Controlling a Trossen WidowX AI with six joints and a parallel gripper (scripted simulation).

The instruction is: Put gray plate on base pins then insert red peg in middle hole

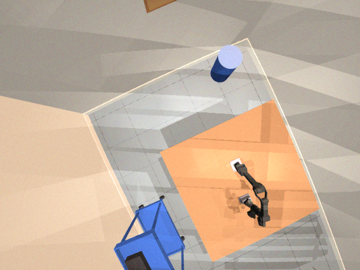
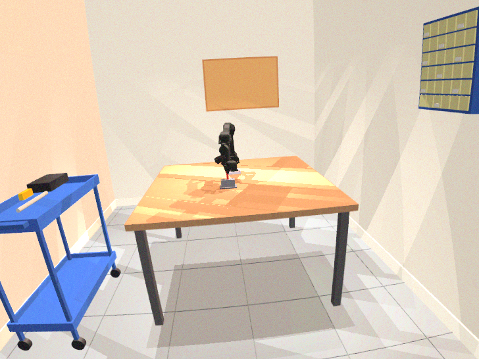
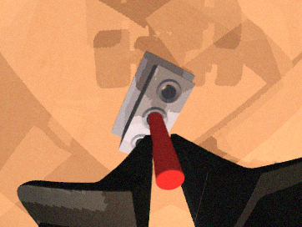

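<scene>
The gray plate (image 3: 167, 87) (image 1: 243, 198) (image 2: 227, 183) lies flat on its base on the orange table top. In the wrist view no pin shows in the plate's far hole. My gripper (image 3: 160, 139) (image 1: 248, 204) (image 2: 227, 172) is shut on the red peg (image 3: 162, 151) (image 2: 227, 174). The peg points down at the plate, and its lower tip sits at the plate's middle hole (image 3: 155, 113). I cannot tell how deep the tip is. The near end of the plate is hidden behind my fingers.
The arm's base mount (image 1: 236, 164) is a white plate on the table (image 1: 203, 162) (image 2: 270, 200). A blue cart (image 1: 154, 238) (image 2: 50, 239) stands beside the table on the floor. A blue cylinder (image 1: 226, 63) stands in the room's far corner.
</scene>
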